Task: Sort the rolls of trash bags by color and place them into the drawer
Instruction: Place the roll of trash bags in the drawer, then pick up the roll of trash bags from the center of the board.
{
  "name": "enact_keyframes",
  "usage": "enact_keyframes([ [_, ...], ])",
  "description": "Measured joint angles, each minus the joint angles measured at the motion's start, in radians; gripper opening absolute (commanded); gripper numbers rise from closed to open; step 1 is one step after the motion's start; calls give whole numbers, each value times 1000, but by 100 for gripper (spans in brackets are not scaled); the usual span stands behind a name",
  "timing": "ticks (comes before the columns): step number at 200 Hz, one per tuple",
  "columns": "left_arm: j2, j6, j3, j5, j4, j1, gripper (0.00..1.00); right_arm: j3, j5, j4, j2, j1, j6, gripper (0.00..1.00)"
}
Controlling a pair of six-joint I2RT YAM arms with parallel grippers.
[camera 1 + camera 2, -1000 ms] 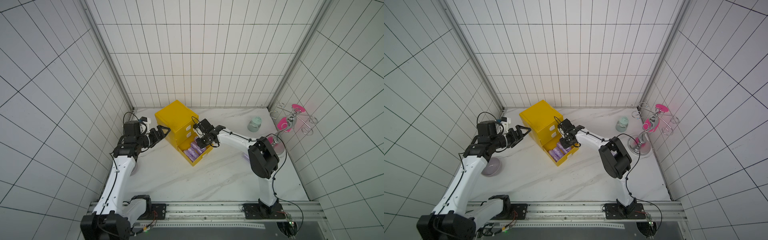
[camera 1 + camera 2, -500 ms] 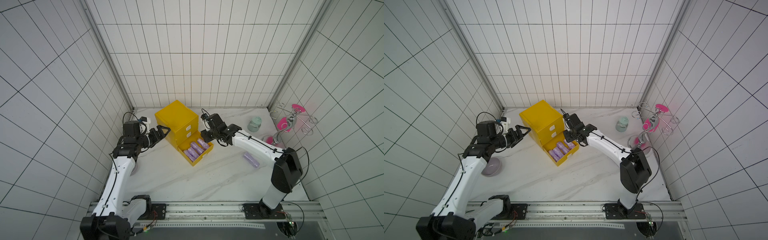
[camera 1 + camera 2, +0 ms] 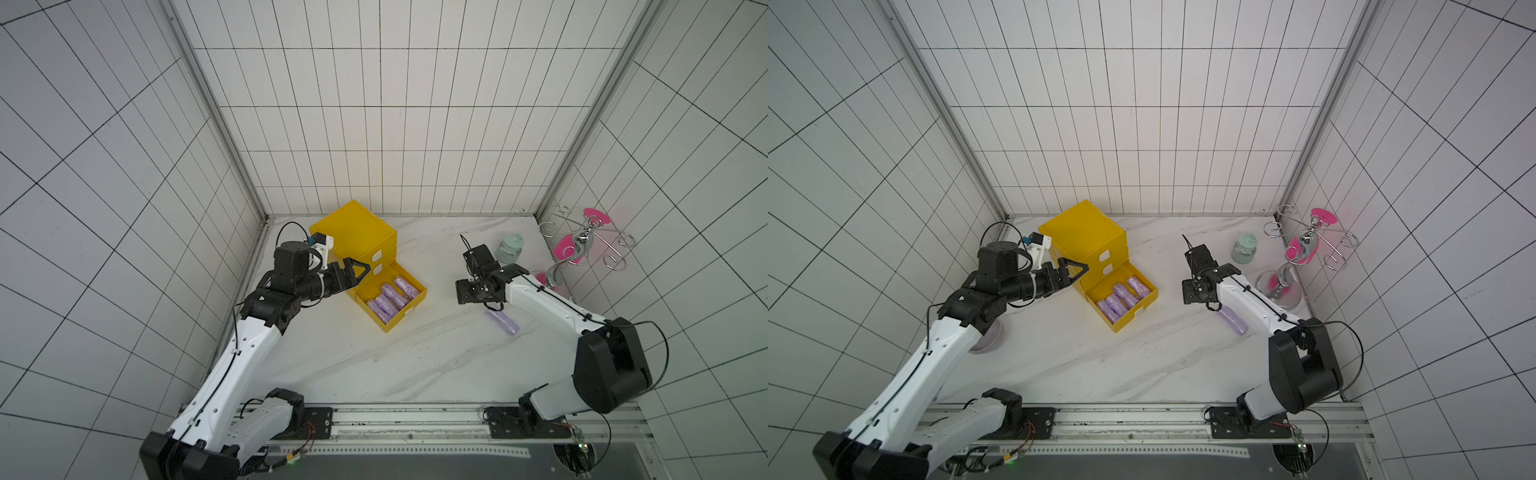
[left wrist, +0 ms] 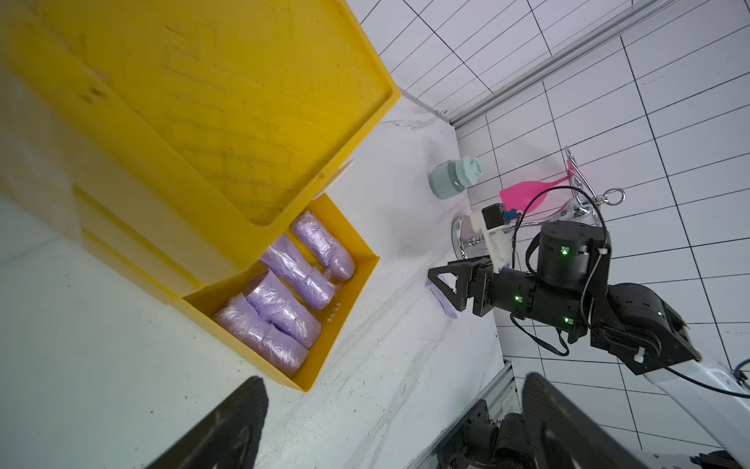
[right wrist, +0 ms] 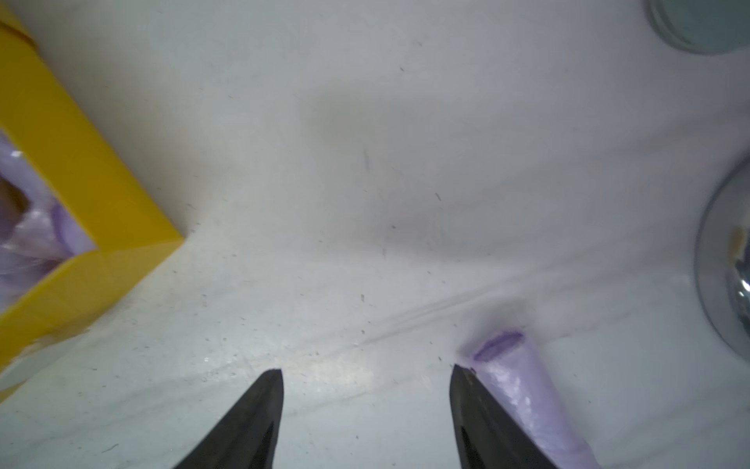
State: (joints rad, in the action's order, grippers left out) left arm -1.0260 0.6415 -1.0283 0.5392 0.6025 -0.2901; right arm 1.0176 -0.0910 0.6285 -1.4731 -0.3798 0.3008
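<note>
In a top view, your drawer [image 3: 399, 316] is out of the cabinet [image 3: 353, 228], with lilac rolls [image 3: 390, 296] lying side by side in it. At the drawer's 4 o'clock, a loose roll [image 3: 503, 323] lies on the table [image 3: 415, 365]. Your right gripper [image 5: 365, 370] hangs at the drawer's 3 o'clock, jaws apart and empty, with the loose roll just beside one finger, outside the gap. Your left gripper [image 3: 358, 271] sits at the drawer's 10 o'clock, jaws wide, holding nothing.
</note>
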Motion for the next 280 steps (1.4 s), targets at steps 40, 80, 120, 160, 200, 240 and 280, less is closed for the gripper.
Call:
enact_keyframes([
  [40,-1,52,53,-3,-69,-66,97,-86,-1,8,19,103,49,72],
  [80,-5,74,86,9,-90,-76,97,-113,1,8,3,205,58,75],
  [120,-19,81,98,31,-120,-76,97,-111,49,4,-70,297,40,85],
  [160,-23,85,98,37,-133,-76,97,-111,151,26,-136,321,23,92],
  [200,-31,89,99,43,-147,-76,97,-111,202,46,-112,305,24,81],
  [240,-37,89,103,46,-158,-76,97,-111,203,60,-96,279,32,43],
  [280,-37,88,103,45,-156,-76,97,-111,197,54,-104,263,38,16],
])
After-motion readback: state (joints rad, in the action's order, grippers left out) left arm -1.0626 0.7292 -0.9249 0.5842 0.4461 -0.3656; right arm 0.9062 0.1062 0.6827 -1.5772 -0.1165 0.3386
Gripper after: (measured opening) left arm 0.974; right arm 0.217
